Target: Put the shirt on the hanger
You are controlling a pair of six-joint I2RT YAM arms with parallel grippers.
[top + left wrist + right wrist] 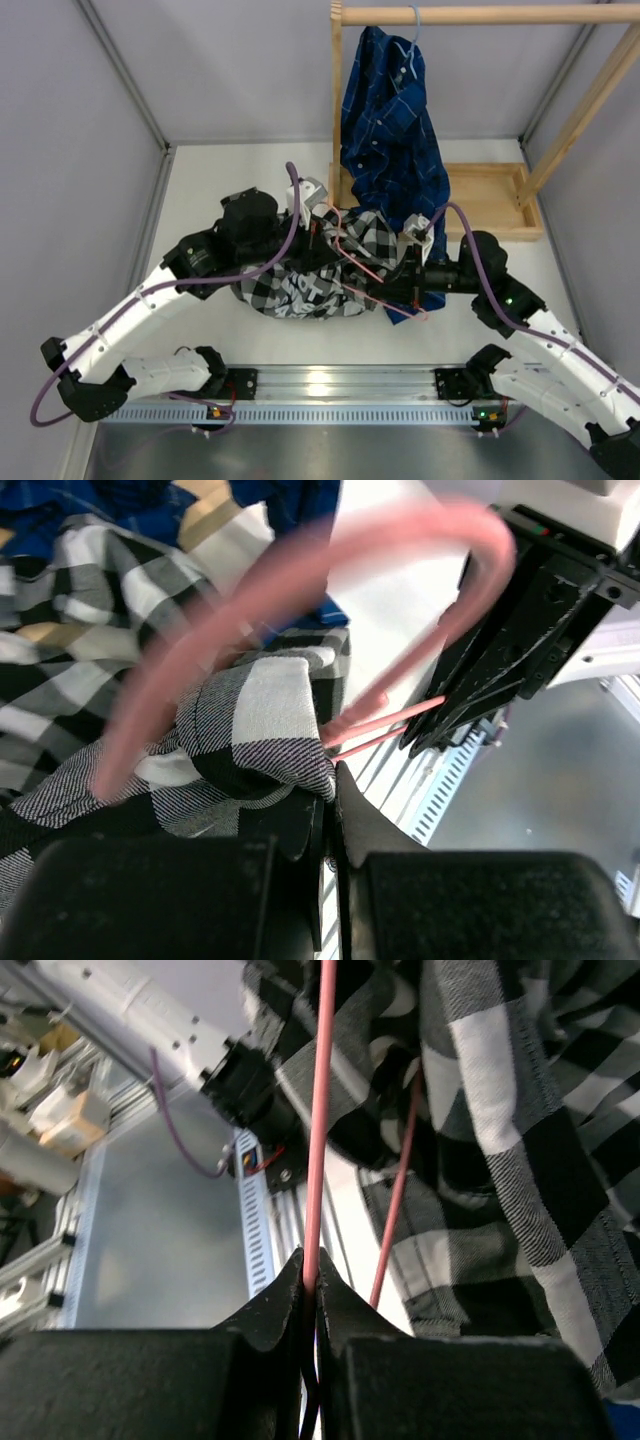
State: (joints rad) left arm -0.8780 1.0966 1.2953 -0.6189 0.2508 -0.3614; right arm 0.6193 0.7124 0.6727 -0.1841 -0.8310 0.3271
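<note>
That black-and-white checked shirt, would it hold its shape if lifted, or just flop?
Probably floppy: the shirt lies bunched in soft folds, and a fold curls over the left gripper pinching it. Its coarse-looking weave likely resists slipping. Lifted by one pinch, the rest would probably dangle.

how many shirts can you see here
2: the checked shirt bunched on the table and the blue shirt hanging on the wooden rack behind it. None else visible.

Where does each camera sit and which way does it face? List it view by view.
Top external: above and behind the bases, looking down at the table; left arm and right arm show.
Left wrist: behind the left gripper, its fingers shut on the shirt.
Right wrist: behind the right gripper, shut on the hanger.
All share shirt and hanger.
</note>
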